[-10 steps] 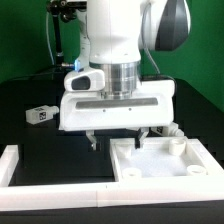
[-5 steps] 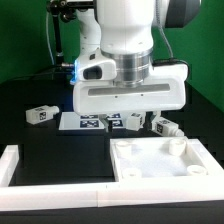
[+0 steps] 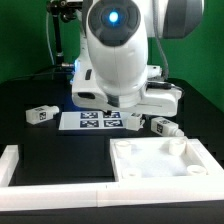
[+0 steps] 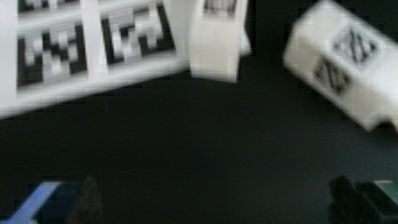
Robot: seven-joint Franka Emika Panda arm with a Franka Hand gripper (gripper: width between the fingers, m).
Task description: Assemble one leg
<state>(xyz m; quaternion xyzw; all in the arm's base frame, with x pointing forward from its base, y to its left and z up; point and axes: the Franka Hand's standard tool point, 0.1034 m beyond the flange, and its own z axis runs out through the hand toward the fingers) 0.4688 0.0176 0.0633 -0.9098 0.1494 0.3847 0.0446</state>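
Observation:
Several identical white legs lie on the black table. In the exterior view one leg [image 3: 40,114] lies at the left, one [image 3: 133,121] by the marker board and one [image 3: 165,127] at the right. The white square tabletop [image 3: 150,172] lies at the front right. The wrist view shows two legs, one [image 4: 214,40] next to the marker board and one [image 4: 347,62] apart from it. My gripper [image 4: 214,203] is open and empty above bare table, short of both legs. In the exterior view the arm's body hides its fingers.
The marker board [image 3: 93,121] lies flat behind the tabletop and also shows in the wrist view [image 4: 80,50]. A white rail [image 3: 40,197] runs along the table's front and left edge. The arm's base stands at the back.
The arm has risen from over the tabletop, moved back toward the marker board and tilted, so its fingers no longer show in the exterior view. The parts have not moved.

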